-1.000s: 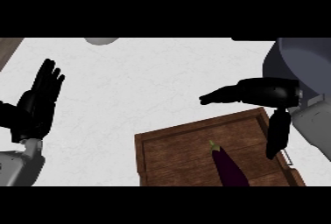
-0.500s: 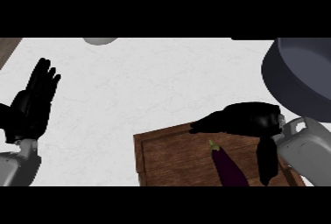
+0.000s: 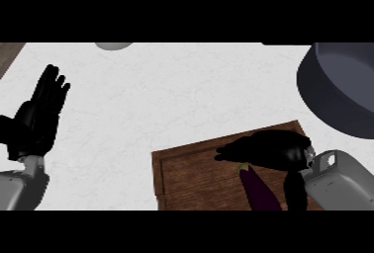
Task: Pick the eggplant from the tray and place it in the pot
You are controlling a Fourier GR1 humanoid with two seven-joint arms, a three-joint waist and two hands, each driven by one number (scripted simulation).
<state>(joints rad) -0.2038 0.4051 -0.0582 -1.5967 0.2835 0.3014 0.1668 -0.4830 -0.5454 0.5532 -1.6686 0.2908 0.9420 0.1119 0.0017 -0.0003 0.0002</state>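
On the white counter (image 3: 168,99), seen steeply from above in the head view, a brown wooden tray (image 3: 197,173) lies at the lower middle, its near part cut off by the view's lower edge. In it lies the dark purple eggplant (image 3: 259,192), long and slim, running from just under the right hand down to the lower edge; its stem end peeks out just below the hand. The tray's floor to the left of the eggplant is bare wood.

The dark grey pot (image 3: 343,94) sits at the right edge, up and to the right of the tray, only partly in view, with its wall and inner hollow showing. What is inside it cannot be told. The pot's lower rim lies near the tray's upper right corner.

The right hand (image 3: 266,150) hangs over the tray's upper right part, right above the eggplant's top end. Its fingers are curled into a rounded shape pointing left, but whether they touch or grip the eggplant cannot be told. The grey forearm (image 3: 340,178) comes in from the lower right.

The left hand (image 3: 40,113) shows at the left edge, open, fingers straight and pointing up, resting well apart from the tray.

The counter is pale and lightly veined. A small grey rounded thing (image 3: 113,45) peeks in at the top edge, and a strip of brown (image 3: 9,54) shows at the upper left corner. Between the left hand, the tray and the pot the counter lies wide and open.
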